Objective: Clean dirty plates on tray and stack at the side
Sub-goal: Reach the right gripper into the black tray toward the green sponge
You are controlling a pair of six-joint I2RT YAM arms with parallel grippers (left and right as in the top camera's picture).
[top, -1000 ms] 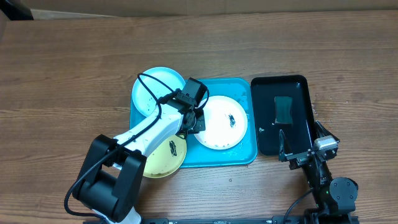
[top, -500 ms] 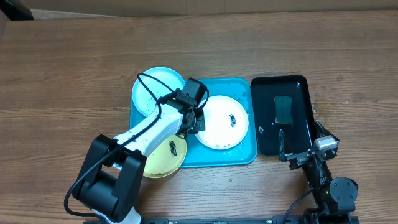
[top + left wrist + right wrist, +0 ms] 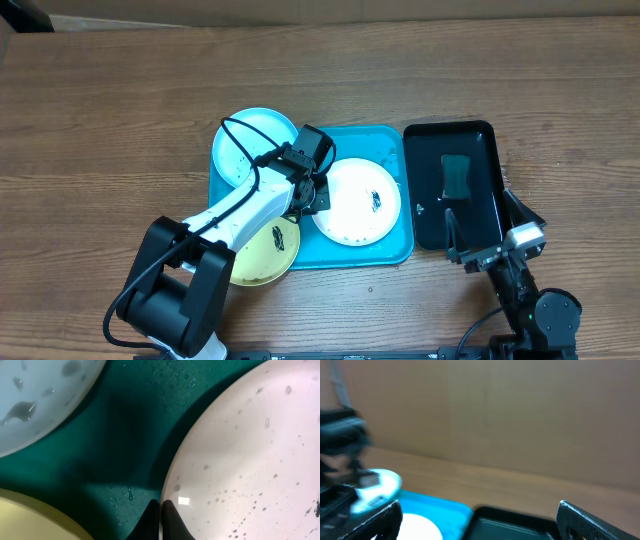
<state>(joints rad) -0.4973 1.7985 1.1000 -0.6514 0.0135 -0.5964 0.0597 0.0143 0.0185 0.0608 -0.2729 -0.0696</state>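
White plate (image 3: 358,200) rim in left hand (image 3: 160,510)

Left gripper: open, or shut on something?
Shut on the white plate: in the wrist view, fingertips of the left gripper pinch its rim, nearly touching.

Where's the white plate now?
Overhead view: white plate in the right half of the turquoise tray, left claw pinching its left rim, black tray to its right.

Right wrist view blurred; small glare on white plate (image 3: 245,460).
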